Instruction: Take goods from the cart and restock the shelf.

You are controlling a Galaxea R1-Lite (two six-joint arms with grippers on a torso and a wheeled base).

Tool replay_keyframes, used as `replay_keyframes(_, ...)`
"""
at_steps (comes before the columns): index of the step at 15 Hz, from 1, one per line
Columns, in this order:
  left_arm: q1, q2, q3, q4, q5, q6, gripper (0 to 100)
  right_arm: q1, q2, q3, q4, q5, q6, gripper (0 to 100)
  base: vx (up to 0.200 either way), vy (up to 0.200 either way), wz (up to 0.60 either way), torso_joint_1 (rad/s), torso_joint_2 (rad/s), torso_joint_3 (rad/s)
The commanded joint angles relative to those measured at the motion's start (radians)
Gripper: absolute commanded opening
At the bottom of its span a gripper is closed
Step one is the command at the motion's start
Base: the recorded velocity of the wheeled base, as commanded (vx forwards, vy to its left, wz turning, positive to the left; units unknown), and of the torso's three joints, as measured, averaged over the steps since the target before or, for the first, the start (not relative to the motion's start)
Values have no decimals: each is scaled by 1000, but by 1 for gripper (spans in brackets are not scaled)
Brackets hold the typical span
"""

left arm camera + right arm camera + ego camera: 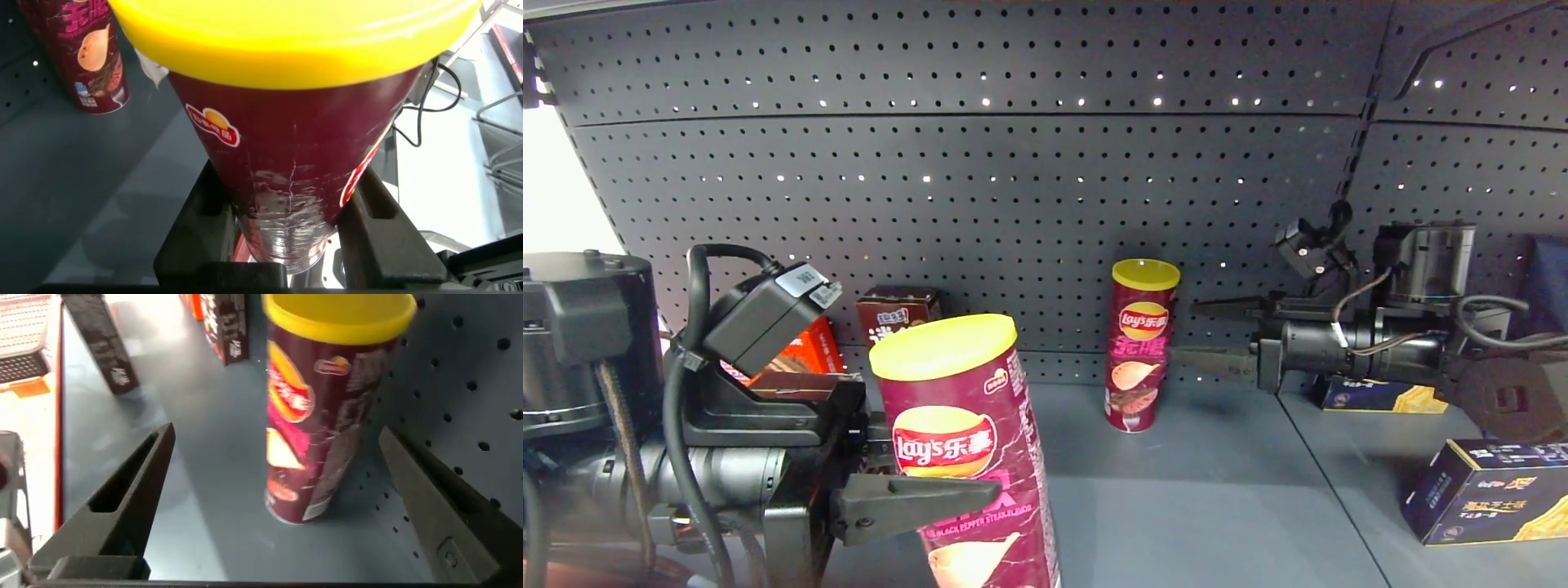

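**Left gripper holds one chip can at the shelf front; a second can stands at the back**

The grey shelf (1217, 490) spans the head view, and a dark pegboard wall (1013, 188) rises behind it.

At the front left, the left gripper (947, 469) pinches a maroon chip can with a yellow lid (964, 425). In the left wrist view its fingers (377, 224) press on opposite sides of the tube, below the lid. This held can is nearly upright, with its top leaning slightly to the robot's left. Its base is cut off at the picture's edge, so I cannot tell whether it rests on the board.

The right gripper (1184, 331) hangs level at the back right, pointing to the robot's left. Its fingers (139, 478) are spread wide and hold nothing. The tips lie just beside the standing can (1141, 343), a matching maroon tube with a yellow lid that is upright close to the pegboard. I cannot tell whether a tip touches it.

A dark blue box (1486, 490) lies on the shelf at the front right. A second blue box (1380, 398) sits farther back, partly hidden by the right arm. Behind the left arm, a brown box (894, 314) stands against the pegboard, and an orange-red box (809, 347) stands just beside it.
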Motion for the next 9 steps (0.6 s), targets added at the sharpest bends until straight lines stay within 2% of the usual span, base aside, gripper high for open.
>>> replay_keyframes(1, 0, 1, -1, 0, 0, 0, 0, -1, 62, -29, -7, 0, 0, 100, 0, 0, 0, 0, 0, 0)
replay_keyframes(3, 0, 2, -8, 0, -2, 0, 0, -12, 126, -99, -15, 5, 0, 100, 0, 0, 0, 0, 0, 0)
replay_keyframes(9, 0, 5, -7, 0, -2, 0, 0, -12, 180, -112, -35, 25, 0, 100, 0, 0, 0, 0, 0, 0)
